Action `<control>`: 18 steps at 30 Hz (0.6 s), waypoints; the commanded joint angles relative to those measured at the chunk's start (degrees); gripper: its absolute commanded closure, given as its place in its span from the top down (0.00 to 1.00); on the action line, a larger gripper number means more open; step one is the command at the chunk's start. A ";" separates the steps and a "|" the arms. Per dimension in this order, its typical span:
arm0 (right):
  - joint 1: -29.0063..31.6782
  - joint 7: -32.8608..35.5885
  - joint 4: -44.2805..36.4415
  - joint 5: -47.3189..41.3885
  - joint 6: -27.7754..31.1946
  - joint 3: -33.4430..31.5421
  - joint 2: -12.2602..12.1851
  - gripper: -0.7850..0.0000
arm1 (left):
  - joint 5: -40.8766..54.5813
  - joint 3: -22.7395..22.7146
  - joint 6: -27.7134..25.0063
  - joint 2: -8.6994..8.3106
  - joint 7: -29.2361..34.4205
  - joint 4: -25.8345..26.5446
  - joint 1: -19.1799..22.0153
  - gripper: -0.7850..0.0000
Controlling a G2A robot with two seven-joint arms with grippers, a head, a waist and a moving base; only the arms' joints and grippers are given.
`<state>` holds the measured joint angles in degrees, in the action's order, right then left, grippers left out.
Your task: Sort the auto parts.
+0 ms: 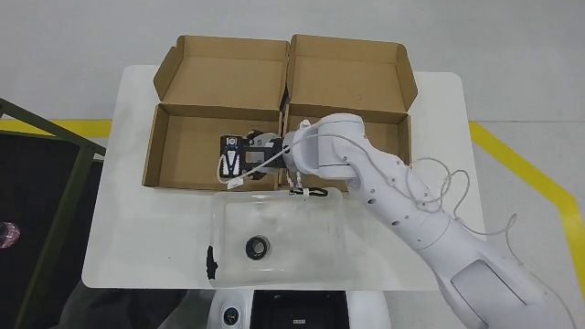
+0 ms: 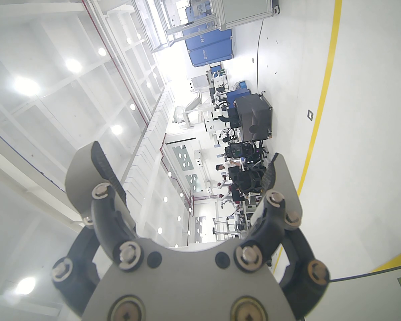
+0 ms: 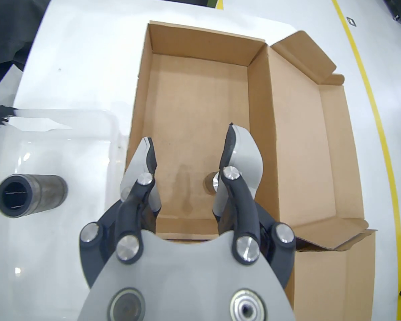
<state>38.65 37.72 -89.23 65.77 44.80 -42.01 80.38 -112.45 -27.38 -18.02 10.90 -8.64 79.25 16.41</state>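
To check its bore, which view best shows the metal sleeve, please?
Right wrist view: the metal sleeve shows its side and open bore. Top view gives a dark ring; left wrist view faces the hall.

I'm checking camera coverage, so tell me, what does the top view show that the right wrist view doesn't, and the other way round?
Top view's extra: the white arm itself and the table's full outline.

Right wrist view's extra: the pincer seen up close, open and empty, and a small metal part in the box, partly behind the pincer.

Shared: the cardboard box under the pincer, the clear bin in front of it, and the dark cylinder standing in that bin.
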 commanded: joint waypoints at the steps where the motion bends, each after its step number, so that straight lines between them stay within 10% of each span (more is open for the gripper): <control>1: 2.19 1.24 -3.27 -0.28 0.84 -1.19 -0.70 0.44 | 0.00 0.00 0.00 0.00 0.00 0.00 0.00 1.00; 18: 19.50 6.93 -21.39 1.19 5.63 -4.79 -5.32 0.49 | 0.00 0.00 0.00 0.00 0.00 0.00 0.00 1.00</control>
<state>57.62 44.62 -110.33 66.91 50.17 -46.83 75.21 -112.45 -27.38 -18.02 10.90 -8.64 79.25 16.41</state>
